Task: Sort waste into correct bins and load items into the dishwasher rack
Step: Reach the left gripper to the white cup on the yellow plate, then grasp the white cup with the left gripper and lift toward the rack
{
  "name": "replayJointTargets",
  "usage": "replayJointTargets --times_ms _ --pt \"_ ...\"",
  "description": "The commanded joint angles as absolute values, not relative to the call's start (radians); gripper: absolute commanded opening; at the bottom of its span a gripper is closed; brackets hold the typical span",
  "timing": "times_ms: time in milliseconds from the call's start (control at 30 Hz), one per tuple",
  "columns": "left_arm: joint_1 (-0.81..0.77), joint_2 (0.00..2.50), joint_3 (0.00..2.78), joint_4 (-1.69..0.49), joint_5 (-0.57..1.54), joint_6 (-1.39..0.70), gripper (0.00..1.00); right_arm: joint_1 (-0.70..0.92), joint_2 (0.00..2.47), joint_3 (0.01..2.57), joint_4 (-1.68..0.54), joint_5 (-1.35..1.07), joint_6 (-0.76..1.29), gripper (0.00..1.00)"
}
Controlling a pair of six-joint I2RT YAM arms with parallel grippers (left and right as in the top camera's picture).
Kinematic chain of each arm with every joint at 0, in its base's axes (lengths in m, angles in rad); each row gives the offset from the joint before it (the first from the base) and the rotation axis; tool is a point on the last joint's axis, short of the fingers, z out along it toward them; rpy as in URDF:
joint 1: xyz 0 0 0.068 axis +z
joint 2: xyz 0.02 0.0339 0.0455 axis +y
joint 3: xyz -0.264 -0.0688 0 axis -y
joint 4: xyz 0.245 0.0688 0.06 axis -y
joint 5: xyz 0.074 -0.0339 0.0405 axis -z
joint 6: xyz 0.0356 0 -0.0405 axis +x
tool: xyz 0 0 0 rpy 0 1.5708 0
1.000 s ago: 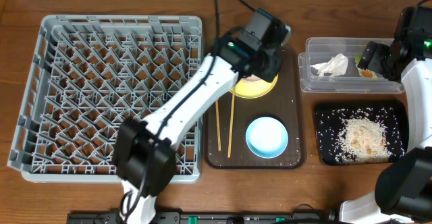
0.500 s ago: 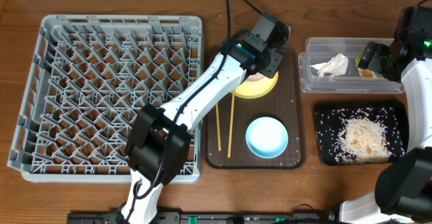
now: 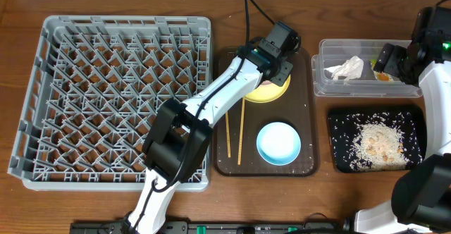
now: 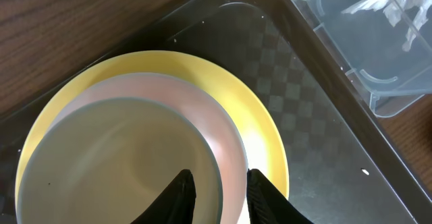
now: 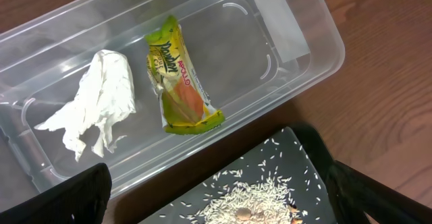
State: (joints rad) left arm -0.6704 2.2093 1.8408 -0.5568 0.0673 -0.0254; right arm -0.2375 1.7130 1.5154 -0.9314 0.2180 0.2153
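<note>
Parted only narrowly at the left gripper (image 4: 221,196), one black finger inside the right-hand wall of the beige bowl stacked in the pale pink one (image 4: 121,156) and the other outside, astride the rim. No firm pinch to be seen yet. Nested on the round yellow plate (image 4: 266,136), at the far end of the dark brown serving tray (image 4: 270,42). Directly under the claw, then, and round, so no long axis to line up on; only the rim, crossing the gap roughly square to the closing line. Judged ready for a squeeze and a lift, then a carry leftward to the grey dishwasher rack (image 3: 127,22), just beside the serving tray and with no dishes in it. Far nearer to the left arm than to the right. Further along the serving tray: two wooden chopsticks (image 3: 235,132) lying lengthwise, and a light blue bowl (image 3: 278,142). Spread wide and holding nothing at the right gripper (image 5: 223,200), above the clear plastic tub (image 5: 283,69) with the crumpled napkin (image 5: 101,102) and green-and-yellow wrapper (image 5: 179,75) inside. Just beside the tub, the black tray (image 3: 337,121) of rice scraps (image 3: 377,144).
</note>
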Motion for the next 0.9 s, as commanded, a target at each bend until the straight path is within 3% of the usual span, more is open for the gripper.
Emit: replayJointTargets --times_ms 0,200,600,767,867 --pt "-0.669 2.224 1.850 -0.556 0.051 -0.019 0.26 -0.244 1.693 1.535 -0.935 0.235 0.204 0.99" --pt "-0.669 2.207 1.850 -0.535 0.051 -0.019 0.06 -0.244 1.693 1.535 -0.935 0.235 0.204 0.99" --pt "-0.588 1.939 1.852 -0.519 0.047 -0.042 0.06 -0.244 1.693 1.535 -0.935 0.235 0.204 0.99" --pt "-0.416 1.740 1.852 -0.549 0.081 -0.230 0.06 -0.244 1.693 1.535 -0.935 0.235 0.204 0.99" --pt "-0.265 1.684 1.852 -0.596 0.267 -0.345 0.06 -0.244 1.693 1.535 -0.935 0.235 0.204 0.99"
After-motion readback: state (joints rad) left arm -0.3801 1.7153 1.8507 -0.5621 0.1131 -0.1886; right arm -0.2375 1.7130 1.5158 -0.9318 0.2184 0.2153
